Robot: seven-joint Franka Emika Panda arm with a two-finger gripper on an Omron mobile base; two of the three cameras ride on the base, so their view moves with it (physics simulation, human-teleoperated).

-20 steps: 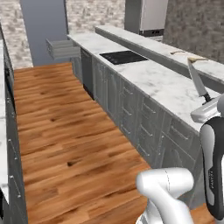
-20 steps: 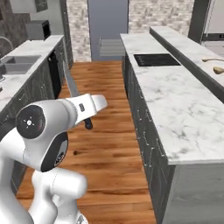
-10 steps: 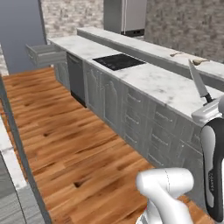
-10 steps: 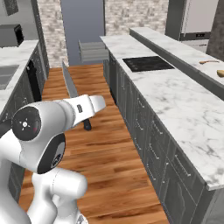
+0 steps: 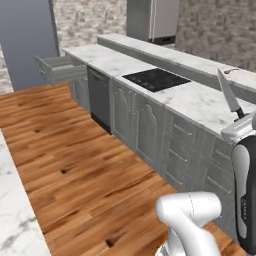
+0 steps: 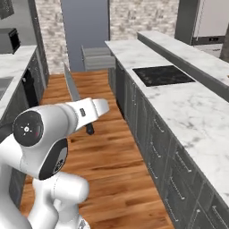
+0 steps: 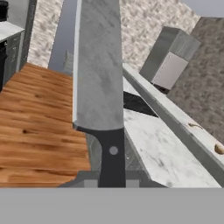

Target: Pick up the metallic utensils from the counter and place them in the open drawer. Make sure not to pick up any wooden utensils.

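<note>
My gripper (image 7: 112, 177) is shut on the black handle of the knife (image 7: 98, 65), whose broad silver blade points straight up the hand view. In the left base view the knife (image 5: 226, 91) rises from the gripper (image 5: 241, 126) at the right edge, over the marble counter (image 5: 200, 102). The right base view has the knife (image 6: 71, 87) standing above the gripper (image 6: 95, 108) over the wood floor. The open grey drawer (image 5: 61, 68) juts out at the far end of the cabinet run (image 6: 95, 58). A tan wooden utensil (image 7: 218, 148) lies on the raised marble ledge.
A black cooktop (image 5: 156, 79) is set into the counter. A steel fridge (image 5: 152, 20) stands at the back. Grey cabinets (image 6: 154, 134) line the aisle, and another marble top (image 6: 13, 62) runs along the opposite side. The wood floor (image 5: 75, 150) between them is open.
The whole picture has shifted in both base views, so the base has driven along the aisle and the drawer now looks nearer. The knife stays held upright in the gripper.
</note>
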